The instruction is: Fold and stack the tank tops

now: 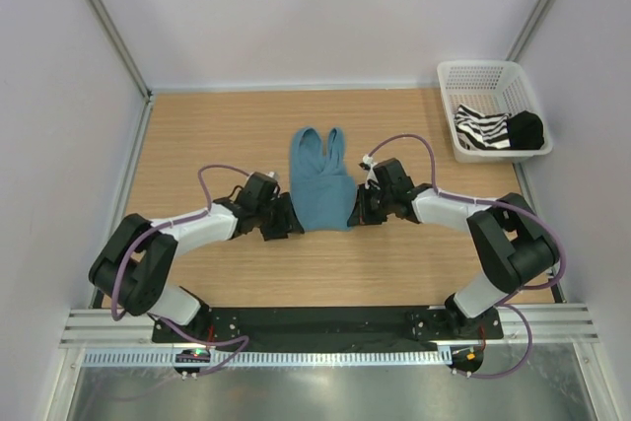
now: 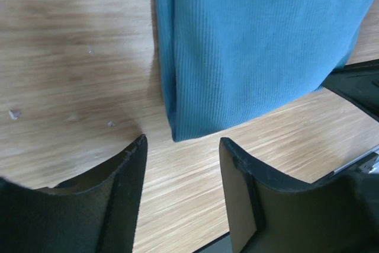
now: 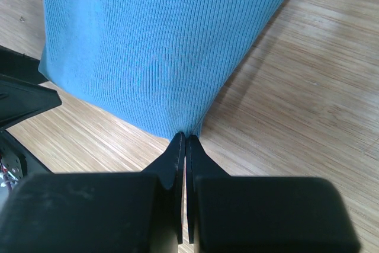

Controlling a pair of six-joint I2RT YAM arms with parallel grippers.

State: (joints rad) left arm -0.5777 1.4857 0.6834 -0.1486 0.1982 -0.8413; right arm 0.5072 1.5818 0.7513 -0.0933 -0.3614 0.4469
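The teal tank top (image 1: 321,182) lies in the middle of the tabletop (image 1: 197,135), straps away from the arms. The right pincer (image 3: 185,140) pinches its near hem corner. The left pincer (image 2: 183,145) stands wide just before the other corner. I think it should take both layers there, then both arms lift evenly.

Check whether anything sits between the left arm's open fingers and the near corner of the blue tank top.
Nothing visible does. Only bare table separates the left fingers from the teal tank top at its near corner. The right fingers are shut on the hem's other corner.
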